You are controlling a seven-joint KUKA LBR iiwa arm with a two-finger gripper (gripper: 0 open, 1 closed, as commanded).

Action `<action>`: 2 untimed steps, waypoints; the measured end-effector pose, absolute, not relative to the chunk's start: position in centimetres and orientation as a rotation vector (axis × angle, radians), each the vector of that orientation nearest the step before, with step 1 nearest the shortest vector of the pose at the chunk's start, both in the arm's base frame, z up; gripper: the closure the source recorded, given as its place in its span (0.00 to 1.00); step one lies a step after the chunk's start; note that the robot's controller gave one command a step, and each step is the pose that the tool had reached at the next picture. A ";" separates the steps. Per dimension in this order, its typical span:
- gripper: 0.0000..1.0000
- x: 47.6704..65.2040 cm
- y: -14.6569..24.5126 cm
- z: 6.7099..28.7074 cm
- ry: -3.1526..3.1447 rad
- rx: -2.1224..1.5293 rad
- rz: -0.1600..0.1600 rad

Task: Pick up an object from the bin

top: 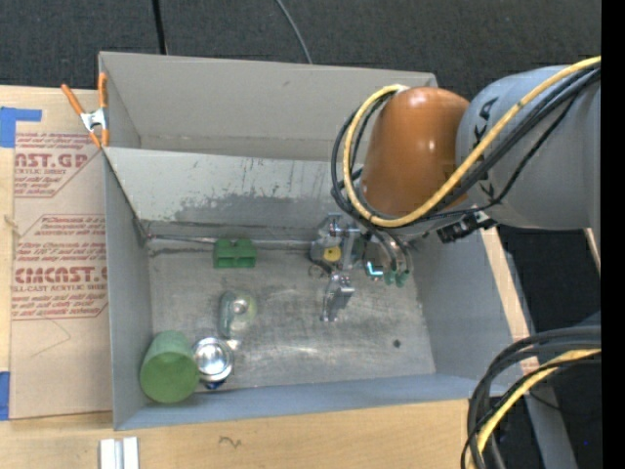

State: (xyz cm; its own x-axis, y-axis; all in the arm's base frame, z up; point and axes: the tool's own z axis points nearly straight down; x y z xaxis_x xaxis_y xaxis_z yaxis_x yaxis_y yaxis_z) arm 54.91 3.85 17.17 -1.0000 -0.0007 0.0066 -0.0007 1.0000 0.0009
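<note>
Bare floor of the grey metal bin (293, 193) lies beneath the gripper (337, 301), its jaw opening impossible to tell, well apart from the green block (234, 253), so it likely grasps nothing.

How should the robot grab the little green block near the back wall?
Probably from straight above, pinching the green block by its two short ends. It lies flat and alone with bare floor at both ends, but the back wall rises close behind it.
</note>
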 end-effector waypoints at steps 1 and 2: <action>0.00 53.0 12.1 13.0 -3.101 0.489 -0.005; 0.00 56.0 14.0 7.1 -3.073 0.673 -0.002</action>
